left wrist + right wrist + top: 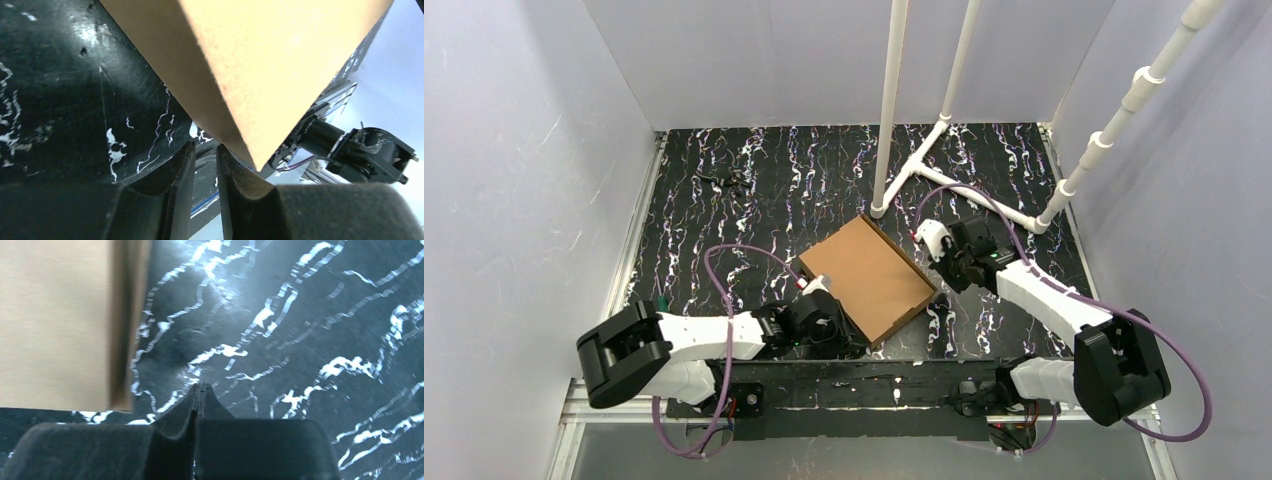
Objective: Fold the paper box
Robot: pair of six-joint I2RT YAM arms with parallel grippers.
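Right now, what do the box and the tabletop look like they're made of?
Paper box: brown cardboard, matte, slightly fibrous face, layered edge. Tabletop: black sheet with white marbled streaks, a soft sheen; possibly vinyl or rubber, hard to tell.

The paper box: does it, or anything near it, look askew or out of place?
The paper box lies turned diagonally to the table edges, but looks closed and undamaged. A small dark scrap lies alone at the far left of the table; I cannot tell what it is.
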